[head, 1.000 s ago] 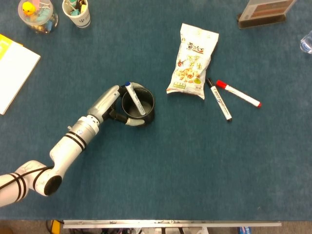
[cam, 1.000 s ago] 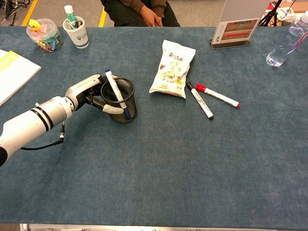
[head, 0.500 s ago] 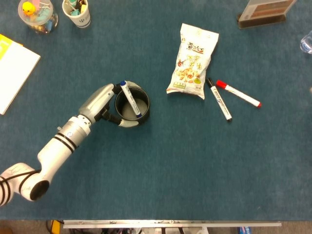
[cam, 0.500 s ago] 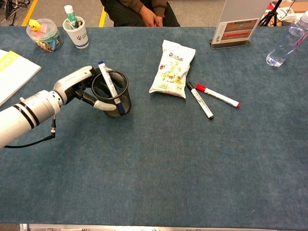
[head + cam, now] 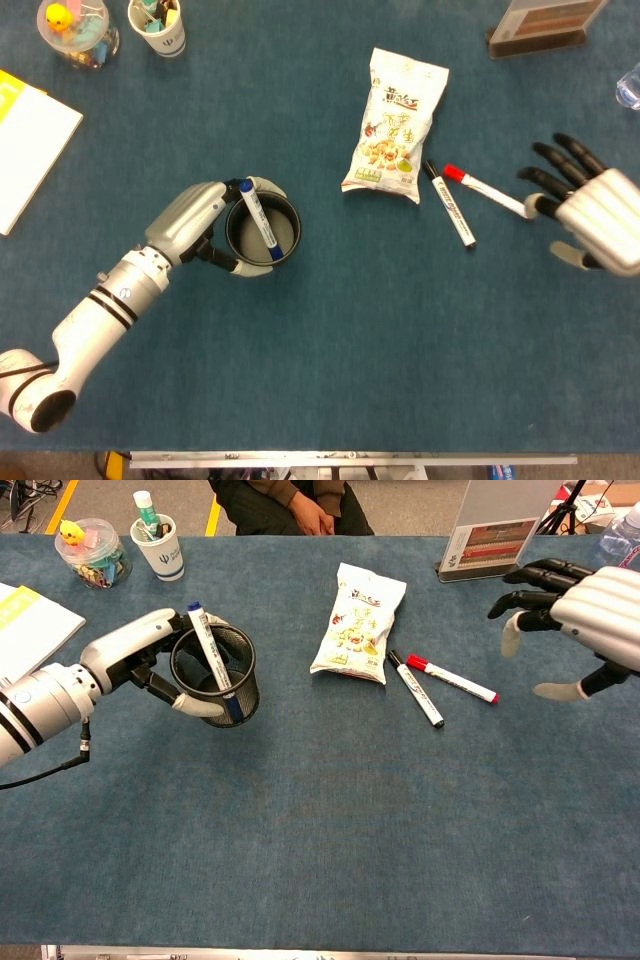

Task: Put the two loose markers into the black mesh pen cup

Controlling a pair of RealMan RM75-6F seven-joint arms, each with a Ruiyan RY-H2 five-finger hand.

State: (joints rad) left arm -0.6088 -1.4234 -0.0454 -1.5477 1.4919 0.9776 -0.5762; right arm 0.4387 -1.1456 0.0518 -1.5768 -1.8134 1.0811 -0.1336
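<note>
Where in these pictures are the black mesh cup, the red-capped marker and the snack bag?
black mesh pen cup (image 5: 243,685): chest view, mesh side wall.
red-capped marker (image 5: 495,196): head view, white barrel.
snack bag (image 5: 355,620): chest view, printed front.

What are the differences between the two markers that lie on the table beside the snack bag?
The black-capped marker lies closer to the snack bag, its cap almost at the bag's lower corner; the red-capped marker lies further right, nearer the right hand. Their caps differ in colour, black against red. They also point differently, close together at the cap ends and spreading apart at the far ends. Both have white barrels, lie flat, and neither is held.
</note>
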